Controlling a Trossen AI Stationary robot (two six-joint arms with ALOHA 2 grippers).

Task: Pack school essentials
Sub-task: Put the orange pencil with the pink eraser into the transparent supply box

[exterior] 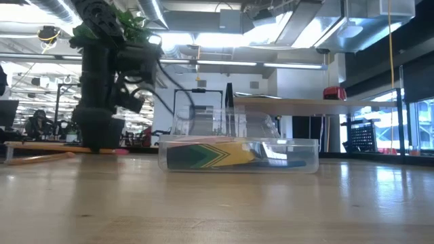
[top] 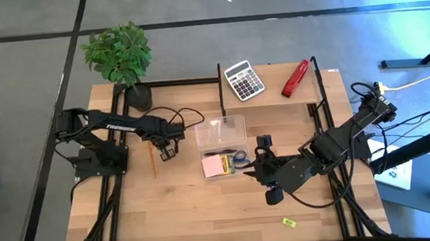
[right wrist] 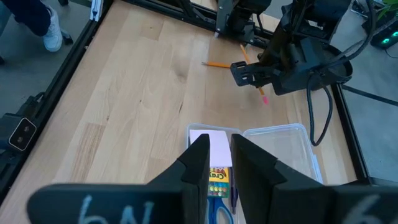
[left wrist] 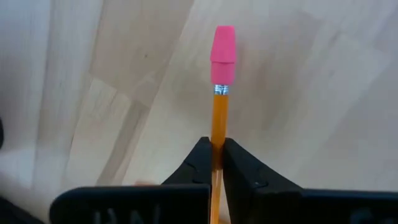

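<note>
My left gripper (top: 167, 150) hovers over the left part of the table, left of the clear plastic box (top: 220, 139), and is shut on an orange pencil (left wrist: 218, 118) with a pink eraser. A second orange pencil (top: 153, 159) lies flat on the wood beside it. The box tray holds the pink note pad (top: 213, 166), the green-yellow crayon box (right wrist: 217, 177) and the blue-handled scissors (top: 239, 159). My right gripper (right wrist: 219, 163) hangs above the tray, open by a narrow gap and empty. A tiny yellow piece (top: 289, 222) lies near the table's near edge. My left gripper pinches the pencil's shaft (left wrist: 217, 134) between its two fingers, a short way behind the metal band and the eraser (left wrist: 223, 55). The fingers come from above, pointing down, across the pencil. The pencil is held nearly flat, close above the wood.
A raised shelf at the far edge carries a grey calculator (top: 243, 80) and a red stapler (top: 295, 78). A potted plant (top: 119, 55) stands at the far left corner. The box's clear lid (right wrist: 277, 149) lies open beside the tray. Bare wood stretches along the near side.
</note>
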